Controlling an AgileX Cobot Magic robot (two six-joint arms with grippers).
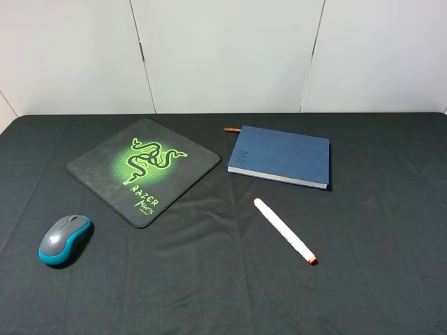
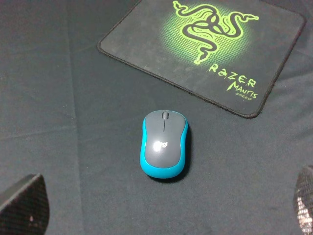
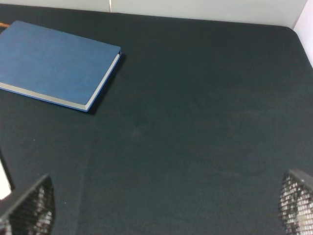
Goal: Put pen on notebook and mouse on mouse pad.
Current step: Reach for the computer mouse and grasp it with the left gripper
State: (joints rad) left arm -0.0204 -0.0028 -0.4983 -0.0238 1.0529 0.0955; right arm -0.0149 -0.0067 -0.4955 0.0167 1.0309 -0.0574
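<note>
The left end effector (image 2: pixel 164 210) is hanging released above the black cloth-covered surface (image 2: pixel 58 122). Its dark fingers (image 2: pixel 22 208) are spreading wide with nothing between them, and its wrist is tilting down and forward. Just ahead of those fingers, the small computer mouse with a grey top and teal-blue sides (image 2: pixel 164 144) is sitting on the cloth, its scroll-wheel end pointing toward the flat square black mouse pad with the green snake logo and lettering (image 2: pixel 142 39). The pad is lying near the mouse but is not touching it. The right end effector (image 3: pixel 163 208) is likewise hovering released over bare cloth, its mesh-textured fingers (image 3: pixel 29 208) gaping apart and gripping nothing, angled toward the closed rectangular dark blue hardcover notebook (image 3: pixel 54 61), which is resting well apart from it. In the high view the notebook is lying to the right of the pad, a small reddish-brown ribbon tab (image 1: pixel 231 129) sticking out at its far left corner. The slim white pen with an orange-red tip (image 1: pixel 284 230) is lying diagonally in front of the notebook, apart from it, tip toward the near right.
</note>
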